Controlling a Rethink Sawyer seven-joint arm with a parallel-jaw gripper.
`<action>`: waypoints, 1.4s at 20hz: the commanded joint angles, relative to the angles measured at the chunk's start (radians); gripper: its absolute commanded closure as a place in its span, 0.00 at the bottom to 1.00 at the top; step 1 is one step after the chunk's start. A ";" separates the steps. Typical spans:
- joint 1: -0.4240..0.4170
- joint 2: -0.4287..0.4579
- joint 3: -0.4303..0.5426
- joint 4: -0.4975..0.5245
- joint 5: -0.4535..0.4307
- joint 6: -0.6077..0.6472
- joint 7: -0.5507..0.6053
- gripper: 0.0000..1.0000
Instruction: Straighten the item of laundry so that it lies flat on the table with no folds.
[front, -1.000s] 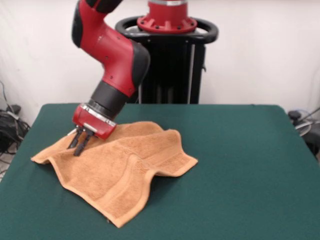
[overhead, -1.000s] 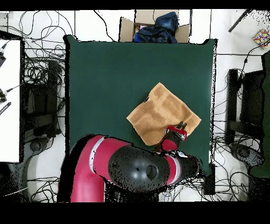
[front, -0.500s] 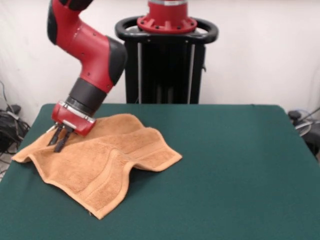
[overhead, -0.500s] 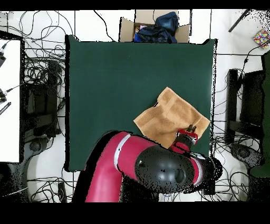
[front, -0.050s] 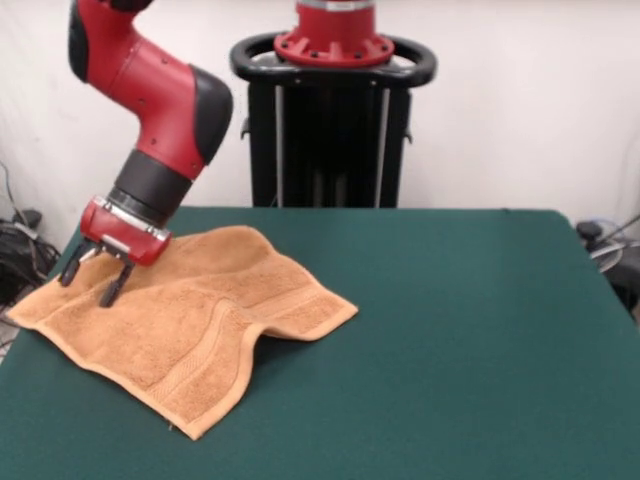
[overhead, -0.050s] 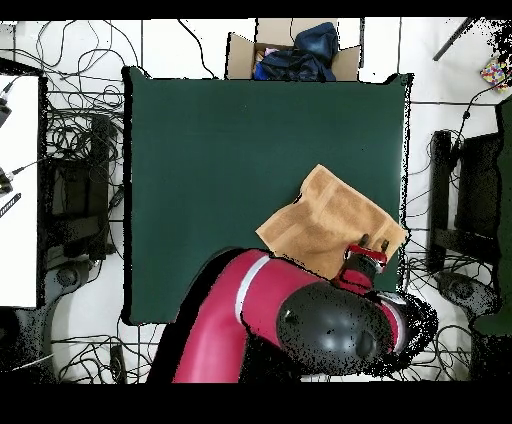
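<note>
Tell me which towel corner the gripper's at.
The corner at the table's left edge in the front view: the open gripper sits over it. The towel's other corners lie toward the middle and the near edge.

my gripper (front, -0.050s: 90, 285) swung further toward the table (front, -0.050s: 480, 330) side edge, fingers (front, -0.050s: 112, 290) now spread apart where they were pinched together, towel (front, -0.050s: 190, 320) dragged along, its corner now at the table edge, ridge lower
</note>
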 joint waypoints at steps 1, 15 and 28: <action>0.022 -0.135 0.234 -0.040 -0.115 0.310 0.127 0.00; -0.137 -0.333 0.598 0.141 -0.127 0.583 0.174 0.00; -0.116 -0.065 0.647 0.035 -0.078 0.505 0.159 0.00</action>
